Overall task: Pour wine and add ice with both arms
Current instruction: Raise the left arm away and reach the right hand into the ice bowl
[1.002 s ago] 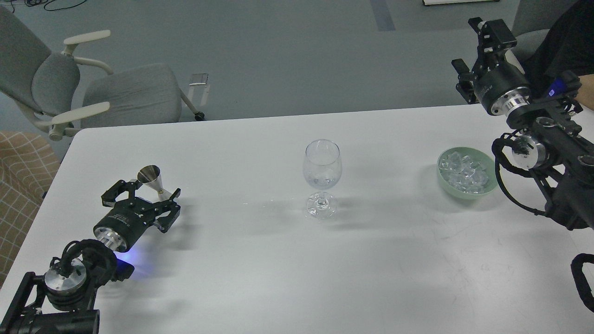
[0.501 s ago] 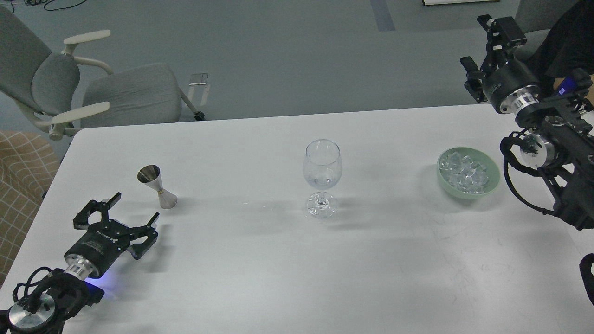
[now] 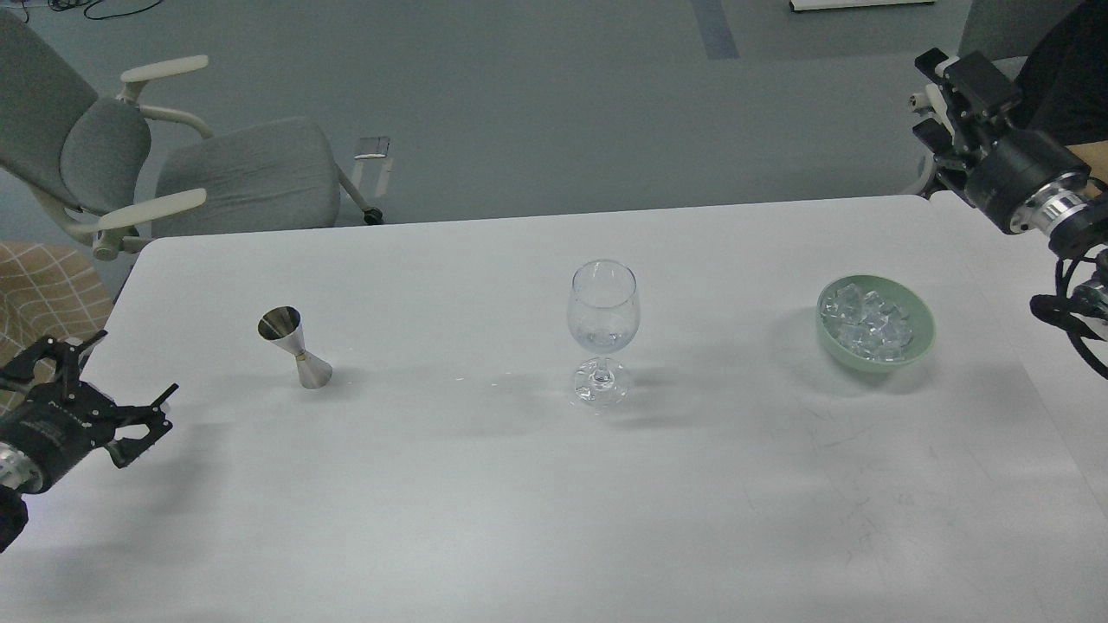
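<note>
So the left black two-finger gripper [image 3: 97, 368] is sitting with its fingers spread apart and nothing between them, hovering low over the near-left edge of the white rectangular table [image 3: 554, 519], right by the frame edge. Only the gripper and a bit of silver wrist ring are showing on that side.

The right black gripper [image 3: 939, 95] is hanging up past the far-right corner of the table, off the tabletop. It's pointing away from the camera and its fingers are bunching into one dark block, so honestly I can't tell if it's spread or closed. Nothing visible in it either way.

Working outward: the small steel hourglass-shaped jigger [image 3: 294, 348] is standing upright on the left part of the table, well apart from the left gripper. The clear stemmed wine glass [image 3: 603, 329] is standing upright around the middle, and a little clear stuff seems to be sitting low in the bowl, too faint to make out.

The ice, a pile of small clear glassy chunks [image 3: 868, 323], is lying in the pale green round bowl [image 3: 919, 305] on the right side, well below the right gripper.

A grey office chair [image 3: 199, 164] is standing on the floor behind the table's far-left corner.
</note>
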